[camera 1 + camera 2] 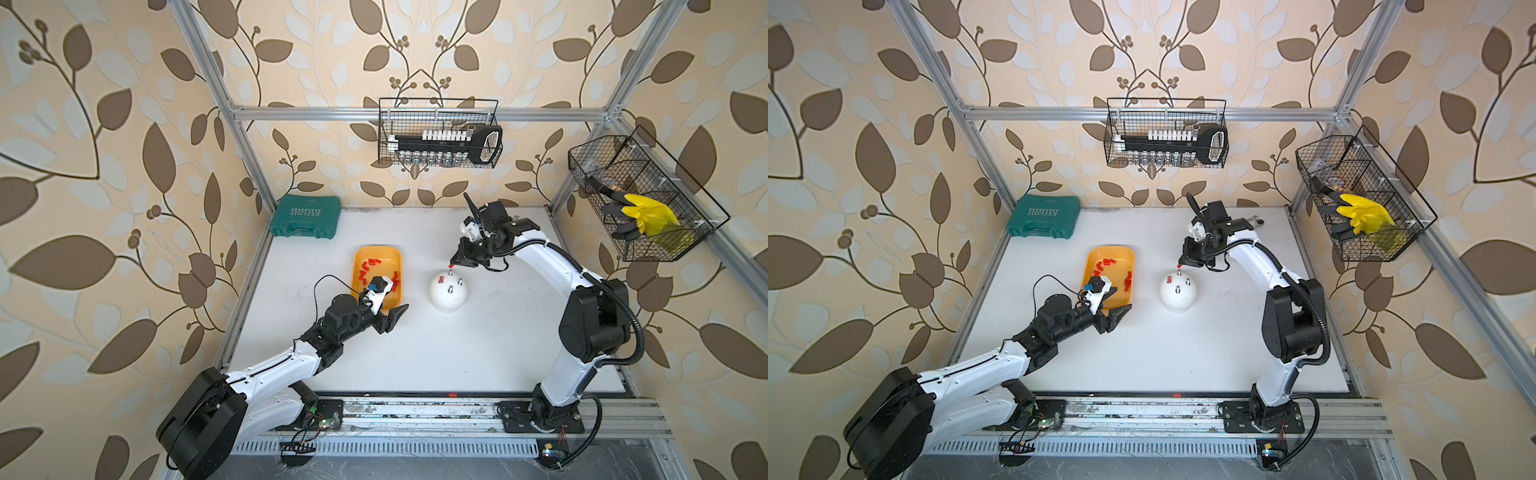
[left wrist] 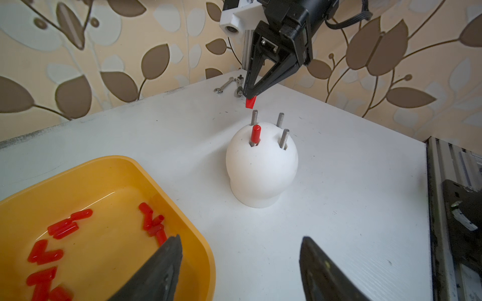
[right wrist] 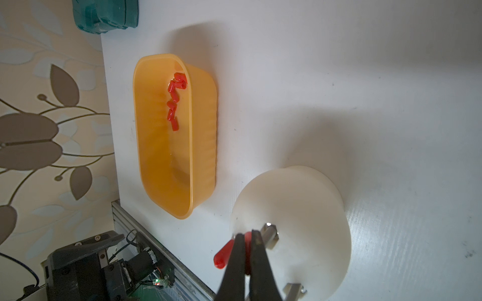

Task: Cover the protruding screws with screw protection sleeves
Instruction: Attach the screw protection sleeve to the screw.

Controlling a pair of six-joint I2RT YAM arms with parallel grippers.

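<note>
My right pincer (image 2: pixel 249 94) is clamped tight on a red sleeve (image 2: pixel 251 102). The sleeve hangs slightly tilted from the fingertips, close above one bare screw (image 2: pixel 254 117) on top of the white dome (image 2: pixel 260 169). In the left wrist view a thin gap shows between sleeve and screw, so it is not on. Four screws stick up from the dome. One already wears a fitted sleeve (image 2: pixel 255 133) pushed down nearly to the dome's surface, and the two other screws (image 2: pixel 280 120) stand uncovered beside it. My left pincer (image 2: pixel 241 237) is spread wide and holds nothing. It hovers well above the tabletop (image 2: pixel 339 182) at the near corner of the yellow tray (image 2: pixel 146 166), with one finger above that corner. The loose sleeves (image 2: pixel 62 228) lie scattered in small clusters on the tray floor. The tray sits near the dome without touching it. Two small wrenches (image 2: pixel 224 86) lie at the far edge of the tabletop behind my right pincer, and a green tool case (image 1: pixel 305 216) rests in the far left corner.
</note>
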